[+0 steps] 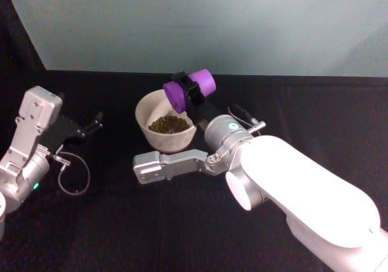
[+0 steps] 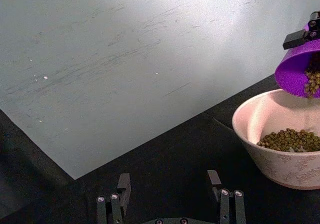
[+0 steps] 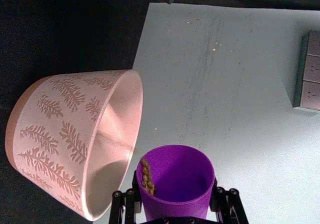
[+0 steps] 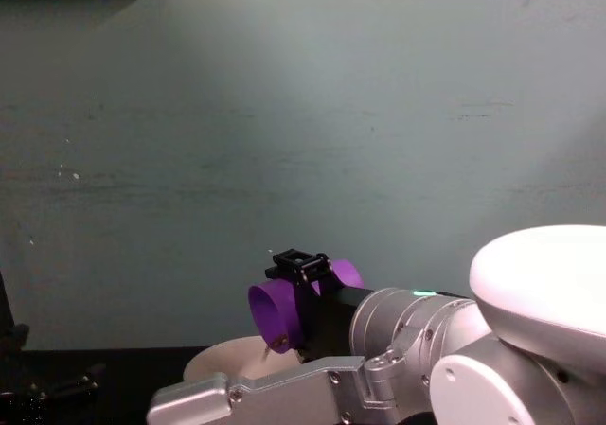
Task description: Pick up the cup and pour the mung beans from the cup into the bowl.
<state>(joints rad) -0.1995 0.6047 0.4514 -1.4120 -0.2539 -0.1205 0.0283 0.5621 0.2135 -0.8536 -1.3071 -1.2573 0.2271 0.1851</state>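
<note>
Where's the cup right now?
Head view, centre: the cup is held tipped in the right hand, above the far-right rim of the bowl. The left hand sits idle at left.

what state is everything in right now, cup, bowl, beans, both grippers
cup: tipped on its side above the bowl, mouth toward it
bowl: upright on the table, part filled
beans: most heaped in the bowl, a few at the cup's lip
right gripper: shut on the cup
left gripper: open, idle left of the bowl

Purple cup (image 1: 189,90) tipped over cream bowl (image 1: 145,111)
</note>
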